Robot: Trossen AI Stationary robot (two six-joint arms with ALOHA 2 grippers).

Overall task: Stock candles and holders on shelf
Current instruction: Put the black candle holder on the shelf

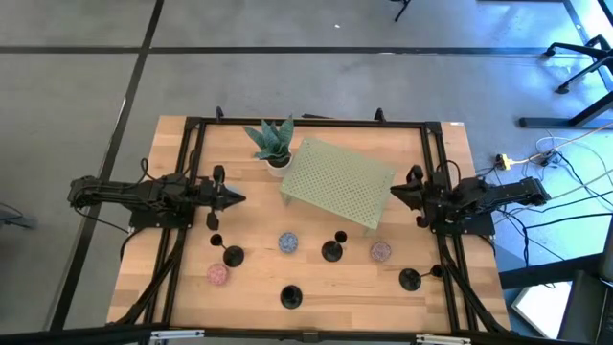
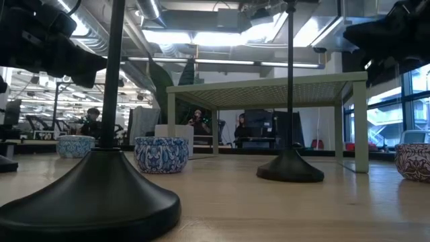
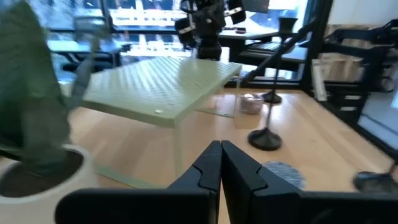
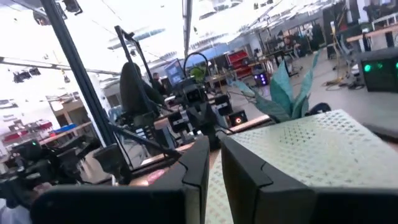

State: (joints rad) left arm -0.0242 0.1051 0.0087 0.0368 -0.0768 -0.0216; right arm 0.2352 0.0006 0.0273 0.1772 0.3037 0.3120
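1. The surface (image 1: 316, 287) is a pale wooden top with a black frame running along its edges.
2. The shelf (image 1: 337, 182), a pale green perforated panel on legs, stands turned at an angle in the far middle of the surface; nothing lies on it.
3. The left arm lies along the left edge. Its left pincer (image 1: 233, 198) is shut with the fingers pressed together, holds nothing, and points toward the shelf from well apart.
4. The right arm lies along the right edge. Its right pincer (image 1: 395, 191) is almost closed, holds nothing, and sits just beside the shelf's right end.
5. A potted plant (image 1: 272, 144) with green leaves stands at the shelf's far left corner, close against it.
6. 4 black holders stand upright on the bare wood near the front edge: 1 front left (image 1: 232, 255), 1 at the front middle (image 1: 291, 296), 1 just in front of the shelf (image 1: 333, 251), 1 front right (image 1: 410, 279).
7. 4 candles show from above, all on the wood: a bluish one (image 1: 288, 242) between 2 of the holders, a pink one (image 1: 217, 274) toward the front left corner, a pink one (image 1: 380, 251) below the shelf's near right corner, and a light blue one partly hidden under the left pincer.
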